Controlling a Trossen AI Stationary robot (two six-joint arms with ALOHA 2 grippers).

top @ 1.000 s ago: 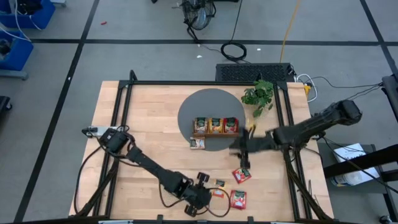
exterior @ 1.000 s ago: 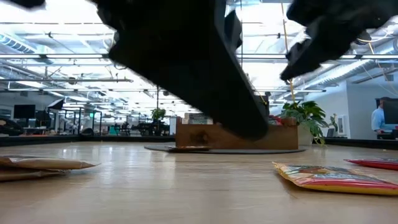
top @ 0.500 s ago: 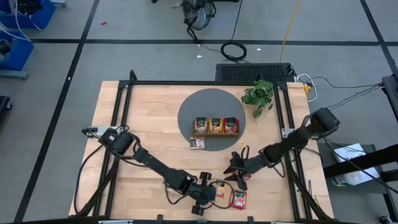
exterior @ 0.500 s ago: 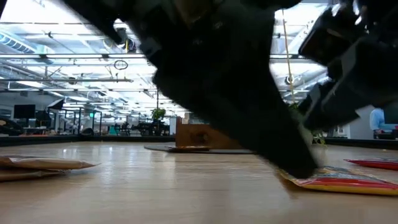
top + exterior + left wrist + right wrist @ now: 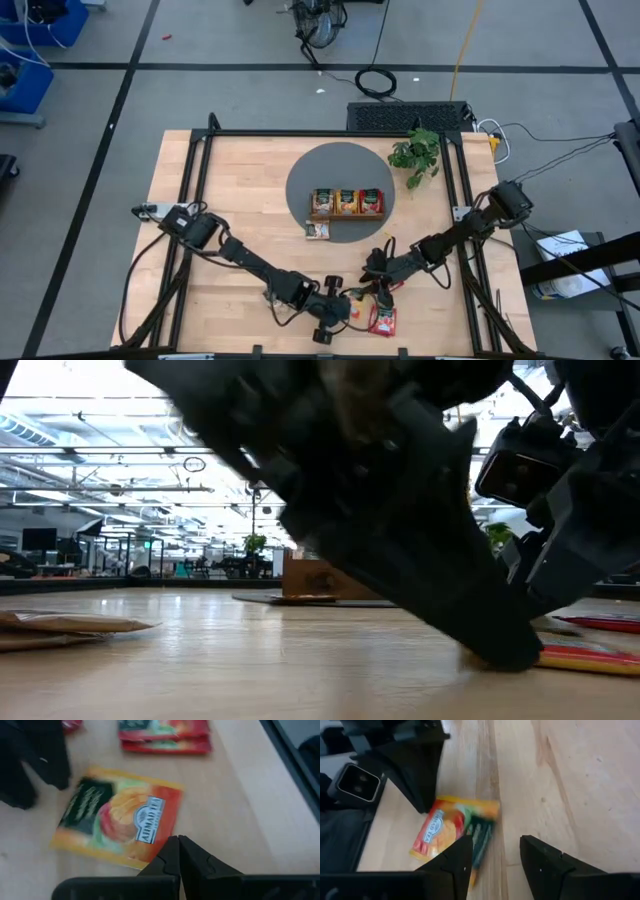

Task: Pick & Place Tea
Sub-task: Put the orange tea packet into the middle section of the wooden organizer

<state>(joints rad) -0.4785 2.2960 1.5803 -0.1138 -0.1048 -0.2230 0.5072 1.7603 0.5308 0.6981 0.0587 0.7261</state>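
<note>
An orange-yellow tea sachet (image 5: 352, 297) lies flat on the table near its front edge. It also shows in the left wrist view (image 5: 120, 820) and the right wrist view (image 5: 451, 826). My left gripper (image 5: 177, 845), shut, stands at one edge of this sachet. My right gripper (image 5: 496, 841) is open and low, on the sachet's far right side, its fingers pointing at it; one finger overlaps it in that view. Red sachets (image 5: 383, 320) lie just to the right. More tea stands in the wooden tray (image 5: 345, 215). My left gripper touches the orange-yellow sachet with its shut fingertips at the edge nearest to it (image 5: 157, 839). The fingers slant down from the table's left. In the low view their tip (image 5: 505, 648) is down at the table. The sachet lies flat.
The tray sits on a grey round mat (image 5: 340, 165) at the table's middle back, with one loose sachet (image 5: 318, 230) before it. A green plant (image 5: 415, 155) stands at the back right. Flat sachets (image 5: 70, 625) lie at the low view's left.
My right gripper has come down from beside the tray toward the near edge and now stands low at the orange-yellow sachet, its wrist rolled. My left gripper has sunk and edged right, down onto the sachet's edge. The sachet has stayed flat.
</note>
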